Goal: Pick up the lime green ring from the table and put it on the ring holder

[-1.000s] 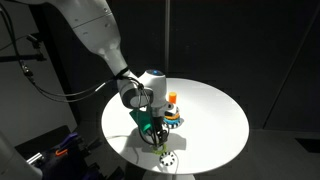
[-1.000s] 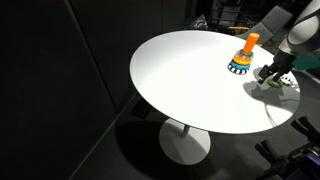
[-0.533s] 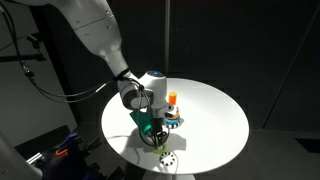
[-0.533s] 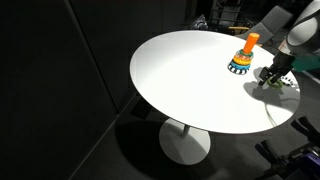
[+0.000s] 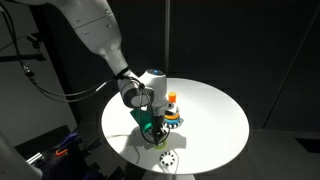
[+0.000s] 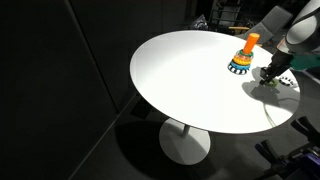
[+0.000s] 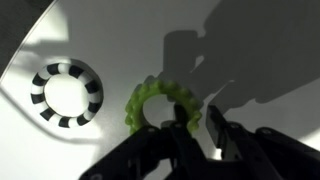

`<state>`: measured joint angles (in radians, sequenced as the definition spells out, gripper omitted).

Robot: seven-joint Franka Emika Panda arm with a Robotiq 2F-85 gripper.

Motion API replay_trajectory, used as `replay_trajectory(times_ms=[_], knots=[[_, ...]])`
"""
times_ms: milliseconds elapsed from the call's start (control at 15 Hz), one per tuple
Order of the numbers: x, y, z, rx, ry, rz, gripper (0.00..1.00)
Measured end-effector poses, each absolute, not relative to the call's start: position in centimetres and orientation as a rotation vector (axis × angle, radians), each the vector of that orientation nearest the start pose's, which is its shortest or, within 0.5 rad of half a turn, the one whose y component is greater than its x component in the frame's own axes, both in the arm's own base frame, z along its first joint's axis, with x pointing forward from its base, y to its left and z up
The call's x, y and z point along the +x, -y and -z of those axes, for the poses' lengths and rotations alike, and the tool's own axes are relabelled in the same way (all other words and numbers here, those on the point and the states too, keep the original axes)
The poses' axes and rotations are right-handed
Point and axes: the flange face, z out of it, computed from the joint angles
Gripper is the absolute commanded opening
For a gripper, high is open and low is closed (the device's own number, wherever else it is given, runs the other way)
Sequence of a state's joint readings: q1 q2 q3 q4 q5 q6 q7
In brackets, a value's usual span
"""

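Grasp step in hand. Ring (image 7: 135,112) lies flat on surface (image 7: 120,40), near holder (image 6: 243,58). Tool (image 7: 198,130) is low over it, closing, fingers astride its rim. Next move, as judged: clench, lift, centre over peg

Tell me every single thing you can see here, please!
table: one, white and round, under everything else.
ring holder: one, orange peg over blue, yellow and dark rings, standing on the table.
lime green ring: one, yellow-green, on the table at the jaws.
black-and-white ring: one, striped, on the table beside the lime green ring, not touching it.
arm: one, white, reaching down over the table.
jaws: two, dark, astride the lime green ring's rim; grip unclear.
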<state>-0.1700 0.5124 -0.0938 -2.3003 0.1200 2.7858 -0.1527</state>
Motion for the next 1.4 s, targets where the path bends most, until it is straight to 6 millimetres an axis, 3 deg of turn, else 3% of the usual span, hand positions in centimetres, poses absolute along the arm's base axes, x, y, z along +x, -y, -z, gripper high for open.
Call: replay_trajectory(times_ms=[533, 1400], knots=[[50.1, 14.9, -13.8, -3.124, -0.351, 0.011, 0.07], [51.6, 14.7, -23.0, -3.097, -0.349, 0.088, 0.07]])
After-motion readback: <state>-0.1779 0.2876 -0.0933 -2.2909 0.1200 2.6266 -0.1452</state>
